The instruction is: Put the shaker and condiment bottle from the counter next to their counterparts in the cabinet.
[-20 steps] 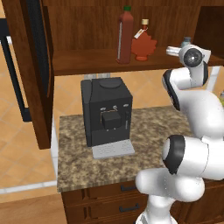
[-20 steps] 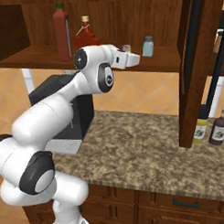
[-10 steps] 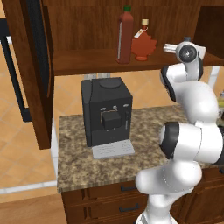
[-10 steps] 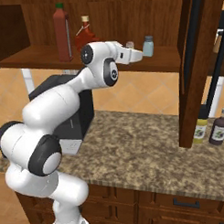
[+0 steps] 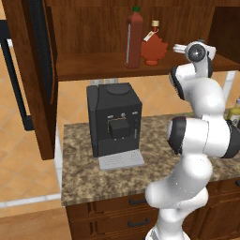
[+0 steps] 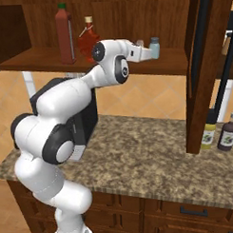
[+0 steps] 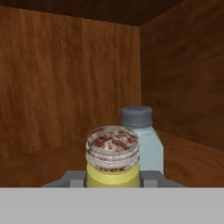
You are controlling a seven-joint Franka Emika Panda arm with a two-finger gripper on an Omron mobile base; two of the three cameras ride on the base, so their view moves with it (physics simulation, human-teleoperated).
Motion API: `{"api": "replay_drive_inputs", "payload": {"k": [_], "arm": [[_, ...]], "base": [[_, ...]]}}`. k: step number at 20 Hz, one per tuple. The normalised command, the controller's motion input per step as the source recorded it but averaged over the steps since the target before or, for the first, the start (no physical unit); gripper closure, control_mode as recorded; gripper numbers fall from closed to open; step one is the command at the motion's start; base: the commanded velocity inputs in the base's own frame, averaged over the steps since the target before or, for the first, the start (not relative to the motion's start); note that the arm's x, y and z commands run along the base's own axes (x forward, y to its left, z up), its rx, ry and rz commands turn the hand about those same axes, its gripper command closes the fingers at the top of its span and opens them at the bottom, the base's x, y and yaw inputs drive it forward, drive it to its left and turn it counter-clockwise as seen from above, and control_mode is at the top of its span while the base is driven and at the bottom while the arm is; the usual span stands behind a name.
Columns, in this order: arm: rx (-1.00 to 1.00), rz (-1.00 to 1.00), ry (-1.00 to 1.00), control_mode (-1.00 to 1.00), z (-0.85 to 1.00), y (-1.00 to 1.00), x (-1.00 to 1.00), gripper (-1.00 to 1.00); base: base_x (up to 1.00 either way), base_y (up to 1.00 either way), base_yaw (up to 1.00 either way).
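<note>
My gripper (image 7: 113,180) is shut on the shaker (image 7: 113,161), a small yellow-green cylinder with a pale speckled top. Right behind it stands the pale blue shaker (image 7: 142,139), close to the cabinet's back corner. From the right base view my gripper (image 6: 143,52) reaches over the cabinet shelf (image 6: 173,65) just left of the pale blue shaker (image 6: 154,47). The condiment bottle (image 6: 64,34), tall and red with a green cap, stands on the shelf beside the maple-leaf bottle (image 6: 88,41). In the left base view the condiment bottle (image 5: 133,40) and the leaf bottle (image 5: 153,47) are left of my gripper (image 5: 178,48).
A black coffee machine (image 5: 115,122) stands on the granite counter (image 5: 84,178) under the shelf. The open cabinet door (image 6: 202,72) hangs to the right of my hand. Two small bottles (image 6: 209,134) (image 6: 227,136) stand behind that door. A second door (image 5: 33,79) hangs open at far left.
The arm has stretched farther into the cabinet, carrying the shaker toward the pale blue shaker. The jaws have stayed shut on it.
</note>
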Motion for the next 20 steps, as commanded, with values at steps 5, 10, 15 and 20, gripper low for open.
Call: {"api": "replay_drive_inputs", "payload": {"k": [5,10,15,20], "arm": [[0.0,0.0,0.0,-1.0,-0.34,-0.14,0.26,-1.0],[0.0,0.0,-0.03,-1.0,-0.02,-0.05,-0.3,-1.0],[0.02,0.0,-0.08,-1.0,0.13,0.0,-0.86,-1.0],[0.01,0.0,-0.07,-1.0,0.18,0.02,-0.9,-1.0]], "base": [[0.0,0.0,0.0],[0.0,0.0,0.0],[0.0,0.0,0.0],[0.0,0.0,0.0]]}}
